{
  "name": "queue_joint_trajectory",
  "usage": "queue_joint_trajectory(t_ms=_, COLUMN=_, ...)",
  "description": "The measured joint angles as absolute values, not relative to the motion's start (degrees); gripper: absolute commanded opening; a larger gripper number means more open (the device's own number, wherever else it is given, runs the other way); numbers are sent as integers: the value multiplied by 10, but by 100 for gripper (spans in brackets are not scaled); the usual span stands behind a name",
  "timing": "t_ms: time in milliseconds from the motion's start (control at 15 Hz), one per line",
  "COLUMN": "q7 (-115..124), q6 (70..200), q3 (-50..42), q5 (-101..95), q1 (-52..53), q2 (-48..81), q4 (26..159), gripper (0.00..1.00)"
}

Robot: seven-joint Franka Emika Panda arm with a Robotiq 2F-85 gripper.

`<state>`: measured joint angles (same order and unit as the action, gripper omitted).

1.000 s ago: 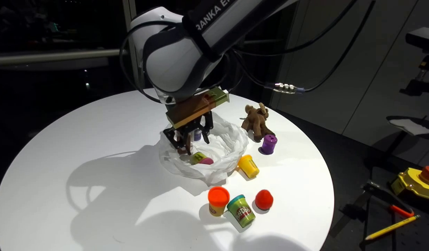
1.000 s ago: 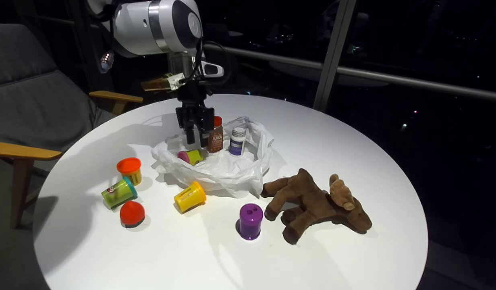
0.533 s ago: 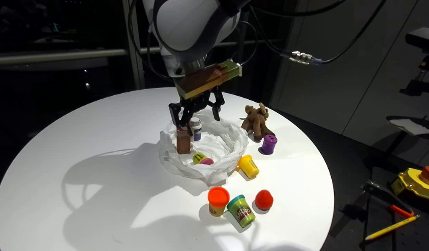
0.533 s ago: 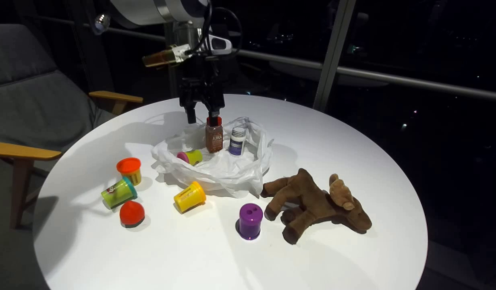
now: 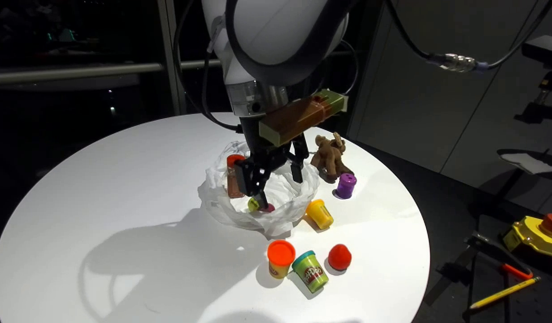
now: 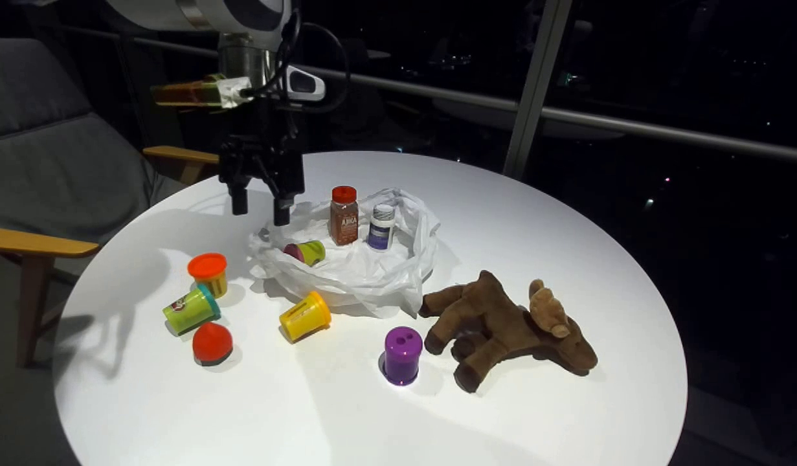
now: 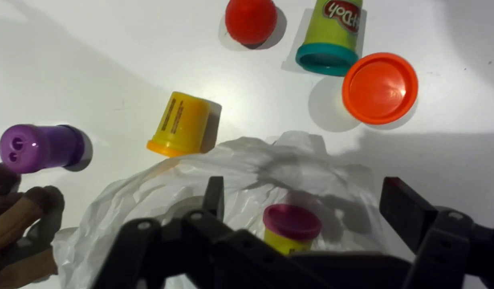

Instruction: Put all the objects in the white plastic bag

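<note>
- Your jaws stand wide apart from each other, and they hang above the white plastic bag (image 6: 356, 281), near to its edge.
- This bag sits on the round white bench (image 6: 553, 421), and its rim is wavy and wrinkled.
- Inside the bag you have three objects: the red-capped jar (image 6: 344, 226), which is upright; the white bottle (image 6: 381, 230), upright also; and the pink-lidded tub (image 6: 313, 252), which lies on its side.
- In the wrist view, the pink-lidded tub appears to you between the jaws, yet it lies lower than they are.
- Outside the bag, on the bench, you have six objects more. The yellow tub (image 6: 305, 316) lies just beside the bag.
- The purple container (image 6: 402, 356) stands upright near the brown plush animal (image 6: 492, 317). The animal lies with one leg just beside the bag; you cannot tell if it touches.
- The orange-lidded tub (image 6: 210, 277) stands upright, and the green tub (image 6: 190, 312) lies just beside it; you cannot tell if these two touch.
- The small red toy (image 6: 212, 343) is near the green tub.
- Around the bench, you can see in an exterior view a grey chair (image 6: 42, 155), and also in an exterior view a yellow box (image 5: 524, 235) and a yellow pencil (image 5: 504, 293).
</note>
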<state>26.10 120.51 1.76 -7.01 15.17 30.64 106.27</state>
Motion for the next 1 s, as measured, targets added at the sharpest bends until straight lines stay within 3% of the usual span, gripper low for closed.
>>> queue_joint_trajectory(t_ms=467, q7=220, q6=1272, q3=65, q5=-17, q1=152, q2=290, q4=1166, gripper=100)
queue_joint_trajectory(t_ms=1000, q7=198, q6=1299, q3=77, q5=-13, q1=152, q2=290, q4=1190, gripper=100)
